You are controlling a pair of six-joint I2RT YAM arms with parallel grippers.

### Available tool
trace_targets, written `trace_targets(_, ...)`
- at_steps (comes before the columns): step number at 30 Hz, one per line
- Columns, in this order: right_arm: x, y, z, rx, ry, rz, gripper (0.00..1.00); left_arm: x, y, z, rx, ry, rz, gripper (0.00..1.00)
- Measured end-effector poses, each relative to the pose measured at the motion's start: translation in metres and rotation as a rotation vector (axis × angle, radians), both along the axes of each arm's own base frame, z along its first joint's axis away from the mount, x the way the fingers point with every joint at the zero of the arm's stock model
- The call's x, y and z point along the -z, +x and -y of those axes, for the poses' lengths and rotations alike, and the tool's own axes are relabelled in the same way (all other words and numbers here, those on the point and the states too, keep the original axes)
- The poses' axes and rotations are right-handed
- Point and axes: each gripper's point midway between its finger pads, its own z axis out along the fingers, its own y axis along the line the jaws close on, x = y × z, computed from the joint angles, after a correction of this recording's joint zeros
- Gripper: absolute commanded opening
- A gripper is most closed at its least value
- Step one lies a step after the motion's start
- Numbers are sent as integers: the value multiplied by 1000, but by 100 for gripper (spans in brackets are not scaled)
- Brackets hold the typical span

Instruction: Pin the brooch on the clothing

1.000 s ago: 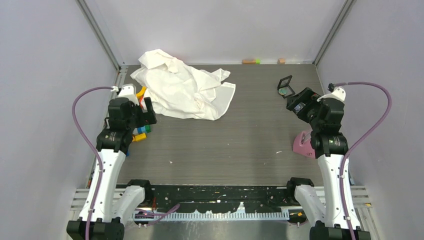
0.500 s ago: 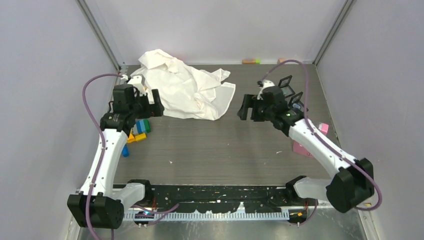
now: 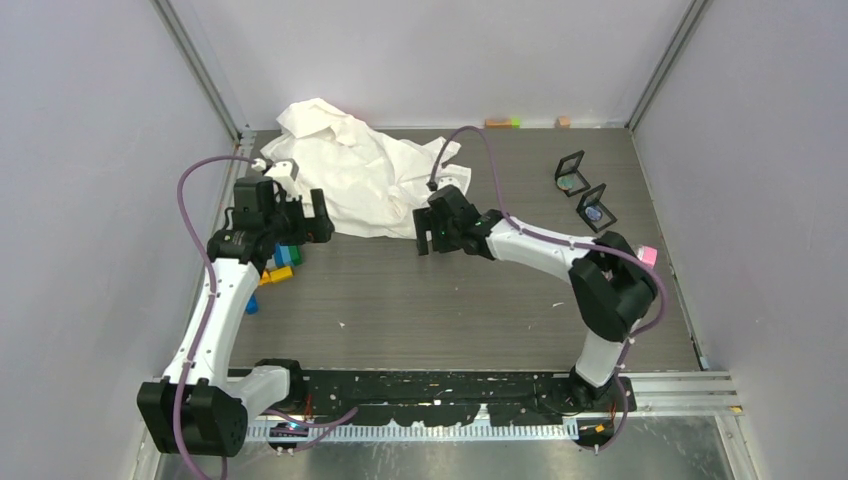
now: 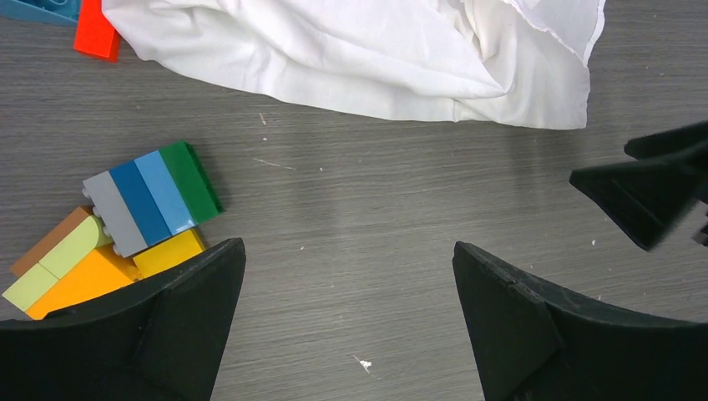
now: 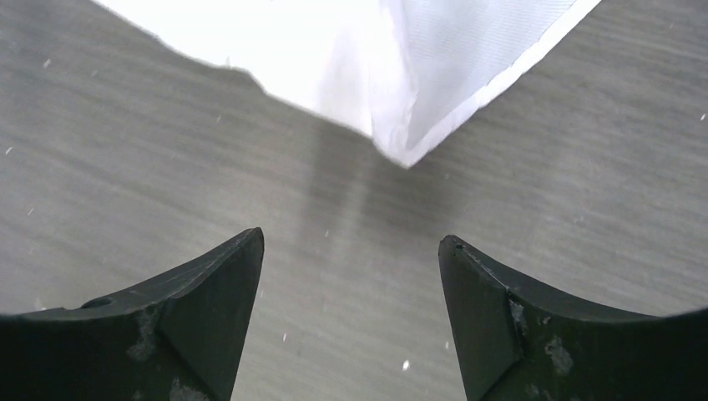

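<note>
Fingers on both arms are spread wide and grip nothing, close to the near edge of the white shirt.

The left fingers [image 3: 312, 220] stand far apart over bare grey counter [image 3: 450, 300], just short of the shirt's [image 3: 370, 185] near hem. A stack of grey, blue and green blocks [image 4: 150, 200] lies just beside them, with orange and yellow blocks [image 4: 92, 276] touching it. The right fingers [image 3: 426, 228] gape over bare counter too, with the shirt's near right corner just ahead of them, untouched. The shirt lies crumpled at the far left of the counter, and a red block [image 4: 96, 33] peeks out at its left edge. Well apart, at the far right, sit 2 small black frames [image 3: 582, 188] and a pink thing [image 3: 646, 256] too small to make out.
</note>
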Motion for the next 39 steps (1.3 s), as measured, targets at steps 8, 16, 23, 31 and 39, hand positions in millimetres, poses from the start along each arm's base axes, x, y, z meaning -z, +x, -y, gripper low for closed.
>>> trace_targets(8,28,44,-8,62,-111,56,72,2,1,1,4,-2,-5,99)
trace_targets(16,52,77,-10,73,-237,113,14,2,1,1,4,-2,-5,99)
trace_targets(23,38,79,3,95,-293,139,0,2,1,1,4,-1,-7,99)
trace_targets(31,-155,49,61,220,-138,443,0,4,1,3,16,-8,-14,93)
trace_targets(39,-258,1,143,407,-44,663,0,6,-11,69,196,-57,-27,91)
